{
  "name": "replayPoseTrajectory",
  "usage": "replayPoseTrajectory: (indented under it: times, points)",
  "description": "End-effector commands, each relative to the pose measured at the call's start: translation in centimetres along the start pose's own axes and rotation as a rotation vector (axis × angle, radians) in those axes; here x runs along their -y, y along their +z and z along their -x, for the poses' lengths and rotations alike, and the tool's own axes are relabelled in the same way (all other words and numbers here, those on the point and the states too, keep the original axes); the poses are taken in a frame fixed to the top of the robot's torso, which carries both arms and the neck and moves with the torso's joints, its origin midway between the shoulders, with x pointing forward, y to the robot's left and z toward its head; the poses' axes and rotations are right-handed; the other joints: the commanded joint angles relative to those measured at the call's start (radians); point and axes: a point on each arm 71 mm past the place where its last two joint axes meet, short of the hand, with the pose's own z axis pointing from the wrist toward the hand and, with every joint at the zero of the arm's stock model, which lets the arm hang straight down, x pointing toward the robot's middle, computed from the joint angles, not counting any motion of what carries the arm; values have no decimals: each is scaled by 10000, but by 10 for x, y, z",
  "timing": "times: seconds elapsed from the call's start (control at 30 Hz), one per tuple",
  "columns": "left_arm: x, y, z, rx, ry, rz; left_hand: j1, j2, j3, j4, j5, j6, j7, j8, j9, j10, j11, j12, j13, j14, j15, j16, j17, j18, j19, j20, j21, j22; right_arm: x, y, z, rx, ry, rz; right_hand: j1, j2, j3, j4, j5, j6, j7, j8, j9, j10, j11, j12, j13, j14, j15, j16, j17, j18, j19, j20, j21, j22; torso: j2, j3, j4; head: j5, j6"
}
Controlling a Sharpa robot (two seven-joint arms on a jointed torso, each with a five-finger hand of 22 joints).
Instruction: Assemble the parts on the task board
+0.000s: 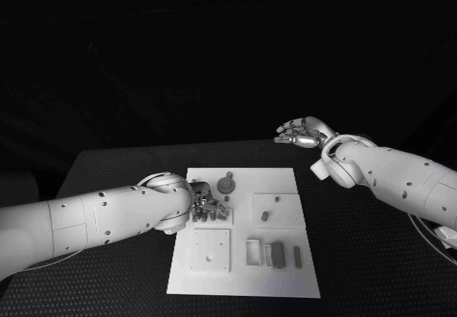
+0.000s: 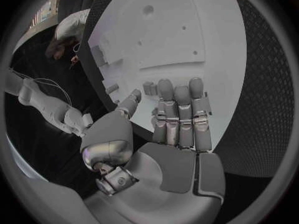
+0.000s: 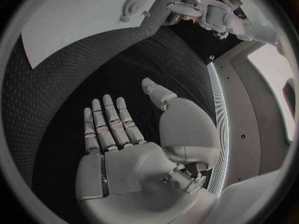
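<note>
No brand, label or lettering can be read anywhere on the table (image 1: 114, 172), the board or the arms.

Starting at the left, the left arm (image 1: 86, 221) reaches in over the black table and ends at the left edge of the task board (image 1: 243, 228). Its left hand (image 1: 205, 201) hangs low over a cluster of small grey parts (image 1: 217, 211) near that edge, and from the head view the wrist covers most of the hand, so contact with the cluster is hard to judge. In the left wrist view the left hand (image 2: 168, 129) shows its fingers (image 2: 182, 112) bent and side by side, the thumb set apart, nothing in the palm; a small part (image 2: 149, 88) sits between the thumb tip and the index fingertip.

On the white board, moving right: a round grey part (image 1: 226, 184) with a small tab lies near the far edge; a raised square plate (image 1: 210, 250) sits at the near left; a second plate (image 1: 279, 210) at the right carries a small peg (image 1: 265, 214); near the front lie a pale frame (image 1: 253, 251), a dark block (image 1: 277, 254) and a thin bar (image 1: 297, 257). Their exact shapes are too small to make out.

At the right, the right arm (image 1: 395, 181) is raised beyond the board's far right corner, well clear of it. The right hand (image 1: 305, 133) is loosely curled in the head view; the right wrist view shows the right hand (image 3: 134, 139) with fingers extended, thumb out, holding nothing.
</note>
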Motion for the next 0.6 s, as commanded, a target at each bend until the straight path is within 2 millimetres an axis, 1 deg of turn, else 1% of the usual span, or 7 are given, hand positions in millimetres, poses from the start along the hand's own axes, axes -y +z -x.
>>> replayPoseTrajectory:
  times: [0.03,0.13,0.4,0.6]
  points:
    - [5,-1,-1,30,-69,-224,14,-15,-2,-58,-34,-27,13,-67,-13,30,37,62,11,-14,-62,52,-14,69,72,-30,36,191,-1,0,-2,-167,-29,81,26,-34,-7,62,-33,-76,564,69,-14,84,-12,-39,-10,-19,62,-54,-15,-144,-40,-1,-67,16,3,0,-2,-2,4]
    - [6,-1,-1,50,-56,-261,24,-23,0,-65,-33,-15,9,-65,-13,36,33,70,13,-9,-65,62,-19,71,79,-35,39,191,-1,0,-2,-172,-33,79,27,-36,-8,62,-33,-77,564,70,-15,85,-12,-40,-13,-19,61,-55,-15,-144,-40,-1,-67,19,4,-3,-2,-4,4]
    - [10,-2,-1,46,-27,-386,124,-18,25,-143,-33,28,-7,-63,-11,60,16,101,19,13,-80,104,-46,75,112,-50,56,194,1,0,-3,-228,-25,31,29,-37,-8,64,-33,-79,565,73,-18,88,-11,-44,-20,-20,61,-57,-15,-145,-42,-1,-70,26,2,5,3,2,-8]
    - [11,-1,-1,14,7,-394,152,2,32,-167,-33,37,-10,-67,-11,65,13,109,19,18,-84,116,-58,73,122,-53,62,194,1,0,-4,-243,-18,25,29,-36,-9,67,-33,-80,565,75,-20,91,-11,-46,-25,-21,62,-58,-16,-146,-43,-1,-72,31,6,1,0,-3,-11]
